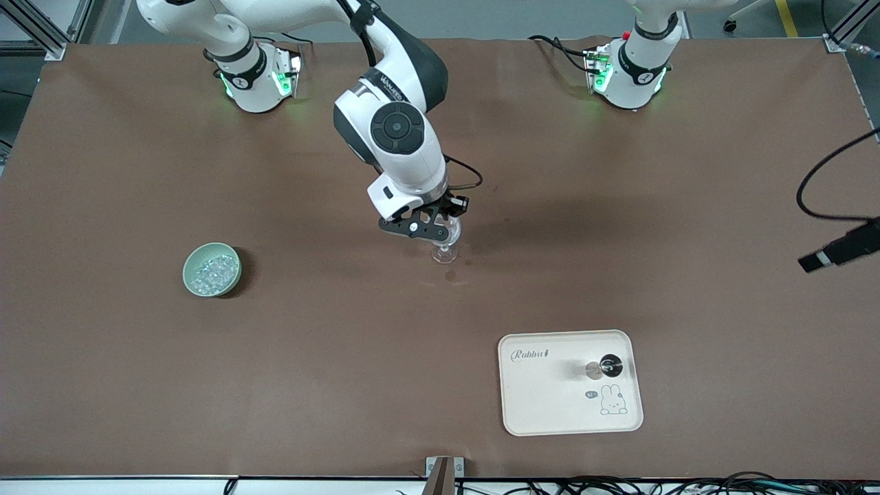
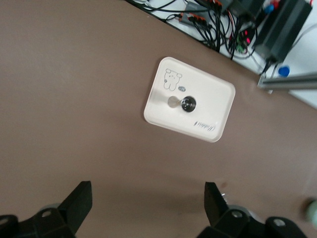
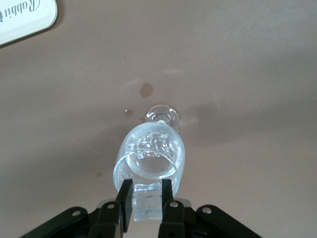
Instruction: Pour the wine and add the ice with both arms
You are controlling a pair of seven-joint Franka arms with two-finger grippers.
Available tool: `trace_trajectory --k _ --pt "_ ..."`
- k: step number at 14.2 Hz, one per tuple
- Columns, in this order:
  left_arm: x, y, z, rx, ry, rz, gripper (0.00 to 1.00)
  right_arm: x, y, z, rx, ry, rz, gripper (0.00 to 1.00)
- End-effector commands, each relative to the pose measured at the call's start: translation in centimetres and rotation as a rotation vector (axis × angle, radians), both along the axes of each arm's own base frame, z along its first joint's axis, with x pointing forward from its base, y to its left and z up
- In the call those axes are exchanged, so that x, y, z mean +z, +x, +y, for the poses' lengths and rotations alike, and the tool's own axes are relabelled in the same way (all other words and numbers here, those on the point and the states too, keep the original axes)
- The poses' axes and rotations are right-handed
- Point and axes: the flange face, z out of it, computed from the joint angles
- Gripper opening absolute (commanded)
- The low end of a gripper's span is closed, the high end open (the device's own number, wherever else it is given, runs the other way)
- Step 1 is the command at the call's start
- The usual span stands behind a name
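Ice (image 1: 214,273) lying in green bowl (image 1: 194,258) toward right arm's end of table; more lumps sitting in stemmed glass (image 3: 151,157) mid-table. Right gripper (image 3: 146,194) pinching one ice cube (image 3: 147,206) over glass rim. Left gripper (image 2: 147,202) moving, fingers spread, high over table

The right gripper (image 1: 432,232) hangs over a stemmed glass (image 1: 445,249) standing near the middle of the brown table (image 1: 124,371); what its fingers hold cannot be made out here. A small dark spot (image 1: 450,276) marks the table just nearer the camera than the glass. Toward the right arm's end sits a pale green bowl (image 1: 212,269) filled with ice (image 1: 213,271). Nearer the camera, toward the left arm's end, lies a cream tray (image 1: 550,405) with a rabbit drawing, carrying 1 round metal object (image 1: 605,367). The left gripper (image 1: 840,251) moves at the table's edge.
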Motion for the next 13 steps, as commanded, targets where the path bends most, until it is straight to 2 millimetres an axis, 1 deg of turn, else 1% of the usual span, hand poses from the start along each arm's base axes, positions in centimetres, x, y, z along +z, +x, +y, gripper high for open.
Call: trace_trajectory --k 1,2,3,4,5,6,7,8,9,10,11,13 --pt "1.8 -4.0 -1.2 -0.169 0.127 -0.026 1.0 0.3 -0.1 0.1 -0.004 -0.005 -0.002 0.33" --pt "2.5 -5.1 -2.2 -0.21 0.168 -0.032 1.0 0.3 0.2 -0.1 -0.009 -0.003 -0.002 0.34" --pt "3.2 -6.3 -2.6 -0.24 0.198 -0.04 1.0 0.3 0.2 -0.1 -0.011 -0.002 -0.003 0.37" --pt "3.6 -7.7 -3.1 -0.275 0.207 -0.046 1.0 0.4 0.2 -0.1 -0.01 -0.002 -0.005 0.41" --pt "3.9 -8.9 -3.2 -0.304 0.225 -0.052 1.0 0.4 0.2 -0.1 -0.011 0.0 -0.007 0.44" --pt "4.2 -10.1 -4.0 -0.344 0.246 -0.058 1.0 0.5 0.5 -0.4 -0.012 -0.003 -0.007 0.49" --pt "4.2 -11.2 -4.8 -0.367 0.266 -0.06 1.0 0.8 0.9 -0.8 -0.017 -0.003 -0.011 0.61" --pt "4.4 -12.1 -5.1 -0.377 0.278 -0.065 1.0 1.7 1.0 -1.0 -0.015 -0.002 -0.029 0.8" --pt "4.5 -12.7 -6.0 -0.393 0.279 -0.069 1.0 3.3 1.7 -2.1 -0.034 0.005 -0.051 1.0" --pt "4.6 -13.4 -6.6 -0.404 0.281 -0.072 1.0 4.7 2.8 -4.0 -0.05 -0.016 -0.087 1.0" --pt "4.7 -13.9 -7.4 -0.41 0.282 -0.073 1.0 6.2 3.3 -5.4 -0.033 -0.057 -0.127 1.0" --pt "4.6 -13.8 -9.1 -0.427 0.288 -0.077 1.0 9.7 5.2 -9.8 -0.048 -0.107 -0.186 1.0"
